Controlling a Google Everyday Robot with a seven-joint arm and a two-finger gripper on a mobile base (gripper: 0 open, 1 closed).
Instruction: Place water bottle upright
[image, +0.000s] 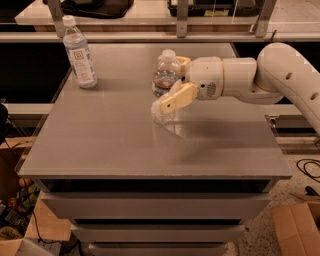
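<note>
Grey drawered table (100, 145) on speckled floor (257, 239), cardboard boxes (298, 230) beside it.

The grey worktop (110, 145) carries a labelled bottle (80, 52) standing upright near its far left corner and, right of centre, the water bottle (163, 79), nearly upright with its base low at the surface, beside the open pincer (171, 84) reaching in from the right.

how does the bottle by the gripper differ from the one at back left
The water bottle stands by the open gripper near the middle; the labelled bottle stands free at back left. The water bottle has a narrow band near its shoulder; the labelled bottle a large white and light-blue label. Both are clear, white-capped, roughly upright.
</note>
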